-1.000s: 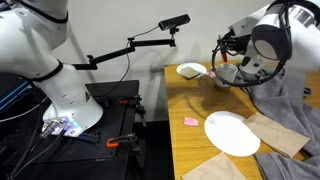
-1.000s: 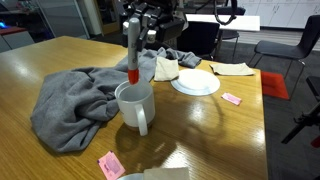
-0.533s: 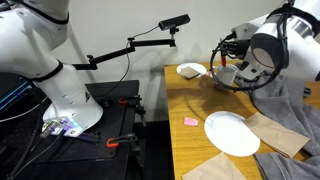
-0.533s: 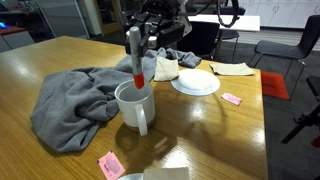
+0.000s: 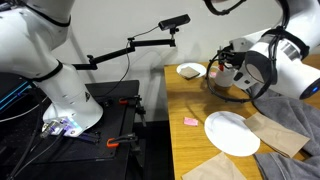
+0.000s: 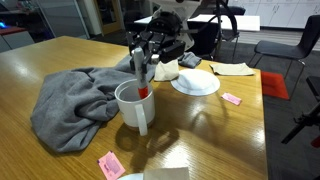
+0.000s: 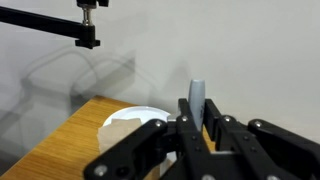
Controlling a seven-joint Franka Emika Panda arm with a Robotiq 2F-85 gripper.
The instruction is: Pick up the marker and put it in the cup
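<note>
The placing step was in hand: the marker (image 6: 141,78) stood almost upright over the cup (image 6: 133,108), its red lower end already dipped inside the mouth, the grey upper part above the rim. The claw (image 6: 143,62) was closed on the marker, jaws narrowed to the pen's width and pinching it well above the rim. The claw itself looked clear of the cup. In the wrist view the marker's grey end (image 7: 197,98) stuck up between the fingers (image 7: 185,125), which confirmed the grip. Whether the tip touched the cup's bottom or wall could not be told. The next move likely called for little more than opening the jaws so the marker dropped in and leaned on the rim, then a straight lift clear. Any sideways drag risked nudging the cup, which sat on the table (image 6: 220,140) just beside the cloth (image 6: 75,100), with the plate (image 6: 195,84) further off.
</note>
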